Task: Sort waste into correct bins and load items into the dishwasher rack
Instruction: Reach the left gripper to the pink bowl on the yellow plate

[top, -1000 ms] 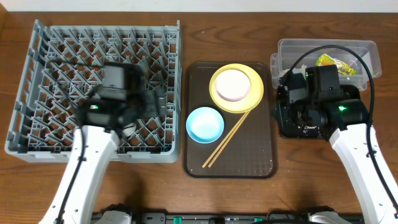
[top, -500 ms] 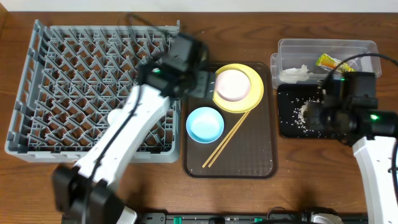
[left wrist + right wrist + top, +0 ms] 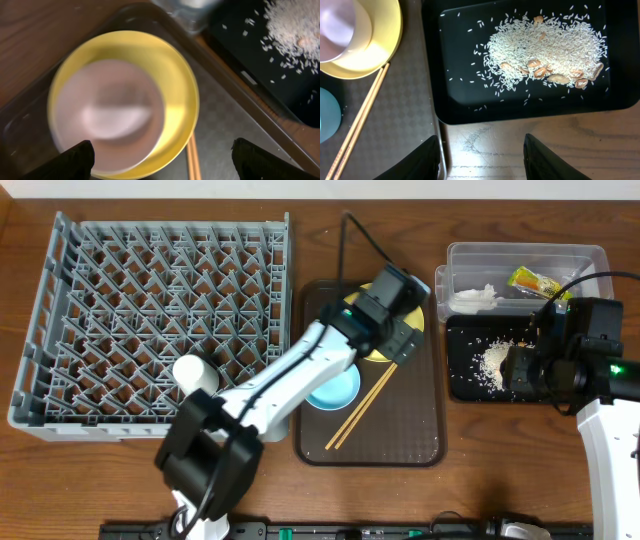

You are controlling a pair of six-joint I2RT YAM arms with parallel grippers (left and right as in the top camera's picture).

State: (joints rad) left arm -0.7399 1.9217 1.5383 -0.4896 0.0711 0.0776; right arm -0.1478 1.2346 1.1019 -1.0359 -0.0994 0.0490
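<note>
Two arms reached over a table on which a brown serving tray (image 3: 405, 435) served as the reference for every position below.

- **On the tray, far end:** a yellow plate (image 3: 180, 85) lay there with a white bowl (image 3: 105, 115) resting on it.
- **On the tray, left half:** a light blue bowl (image 3: 338, 388) sat here, partly covered by the left arm.
- **On the tray, middle:** two chopsticks (image 3: 365, 405) lay slantwise, side by side.
- **Left gripper** (image 3: 162, 150): it hung above the plate with its fingers spread wide and nothing between them.
- **Left of the tray:** the grey dishwasher rack (image 3: 100, 280) stood just beside it, with a small white cup (image 3: 195, 372) among the pegs on the rack's near side.
- **Right of the tray:** a shallow black tray (image 3: 465, 110) lay just beside it and held a heap of rice scraps (image 3: 545, 50).
- **Beyond the black tray:** a clear tub (image 3: 525, 255) stood off the brown tray's far right corner. It contained a yellow-green wrapper (image 3: 530, 280) and a white tissue (image 3: 475, 298).
- **Right gripper** (image 3: 482, 150): it hung over the black tray's near edge, right of the brown tray. Its fingers were parted and gripped nothing.
</note>
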